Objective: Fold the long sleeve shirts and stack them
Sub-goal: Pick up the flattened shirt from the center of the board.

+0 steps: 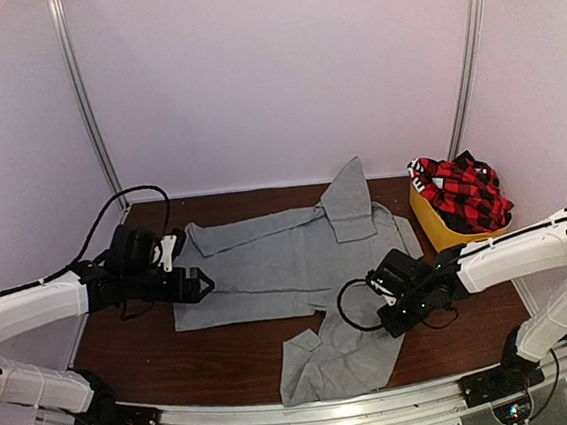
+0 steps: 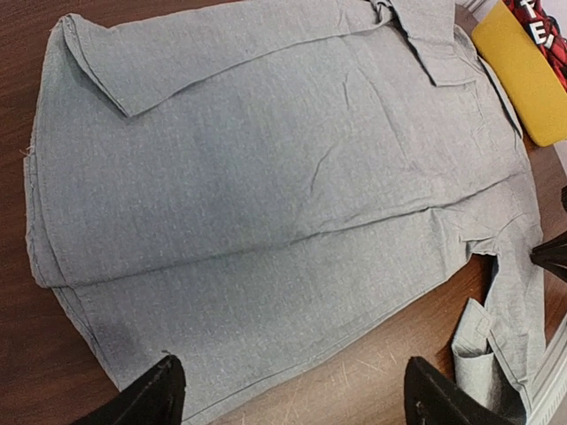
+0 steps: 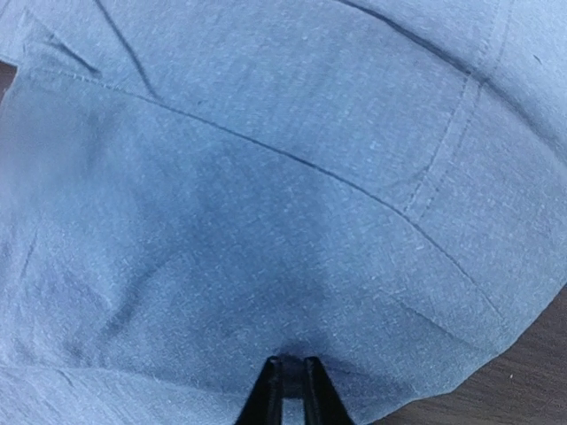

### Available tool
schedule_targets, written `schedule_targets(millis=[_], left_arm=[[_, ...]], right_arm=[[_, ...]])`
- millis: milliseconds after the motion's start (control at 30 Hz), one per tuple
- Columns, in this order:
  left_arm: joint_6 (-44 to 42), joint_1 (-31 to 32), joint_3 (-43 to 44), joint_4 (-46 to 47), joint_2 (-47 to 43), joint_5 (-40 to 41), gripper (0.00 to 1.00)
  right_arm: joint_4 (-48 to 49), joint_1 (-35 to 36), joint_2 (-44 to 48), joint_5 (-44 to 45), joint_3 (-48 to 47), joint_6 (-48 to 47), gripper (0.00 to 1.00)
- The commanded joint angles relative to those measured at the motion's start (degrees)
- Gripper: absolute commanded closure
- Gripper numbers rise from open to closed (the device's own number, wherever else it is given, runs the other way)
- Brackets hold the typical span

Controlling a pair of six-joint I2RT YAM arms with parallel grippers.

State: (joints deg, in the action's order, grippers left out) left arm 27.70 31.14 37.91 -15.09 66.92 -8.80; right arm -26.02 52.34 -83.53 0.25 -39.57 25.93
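Note:
A light-grey long sleeve shirt (image 1: pixel 268 264) lies spread on the brown table (image 1: pixel 238 363). One sleeve is folded across its top, and the other trails toward the near edge. My left gripper (image 1: pixel 202 283) hovers open at the shirt's left hem; in the left wrist view its gripper (image 2: pixel 297 394) straddles the hem of the grey shirt (image 2: pixel 266 177) with nothing between the fingers. My right gripper (image 1: pixel 375 286) is pressed onto the shirt's right side, jaws pinched on a fold of grey shirt cloth (image 3: pixel 266 177) at the right gripper (image 3: pixel 288 365). A red-and-black plaid shirt (image 1: pixel 463 193) sits bunched in the tub.
A yellow plastic tub (image 1: pixel 434 226) stands at the back right, beside the shirt's collar end; it shows again as the tub (image 2: pixel 518 71) in the left wrist view. Metal frame posts (image 1: pixel 84 101) rise at the back corners. A rail (image 1: pixel 314 423) runs along the near edge.

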Motion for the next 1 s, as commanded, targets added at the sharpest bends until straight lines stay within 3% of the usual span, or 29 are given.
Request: schedule_targets(millis=[0,133,233,367,467,567,967], left_arm=[[-2.11,-0.02,1.03,0.64,0.24,-0.48,0.13],[-4.43,-0.02,1.18,0.59,-0.38,-1.14,0.13],[-5.81,-0.02,1.54,0.59,-0.6,-1.36,0.13],[-6.51,-0.02,2.07,0.87,-0.09,-0.88,0.13],[-6.61,-0.02,2.08,1.54,0.53,-1.26,0.13],[-6.61,-0.02,1.99,2.21,1.16,-1.45,0.13],[-6.02,-0.02,1.31,3.41,2.32,-2.22,0.13]], right_arm=[[0.44,0.36,2.45,3.8,1.17,1.08,0.95],[0.37,0.31,2.94,4.4,1.11,1.33,1.0],[1.81,0.39,4.77,2.31,1.41,0.49,0.94],[5.77,2.9,8.4,-1.16,2.23,-1.63,0.68],[8.27,4.81,10.41,-2.73,2.58,-2.85,0.4],[9.61,6.41,9.57,-4.31,2.5,-4.75,0.25],[8.01,13.34,-5.21,-0.7,-2.97,-8.18,0.2]])
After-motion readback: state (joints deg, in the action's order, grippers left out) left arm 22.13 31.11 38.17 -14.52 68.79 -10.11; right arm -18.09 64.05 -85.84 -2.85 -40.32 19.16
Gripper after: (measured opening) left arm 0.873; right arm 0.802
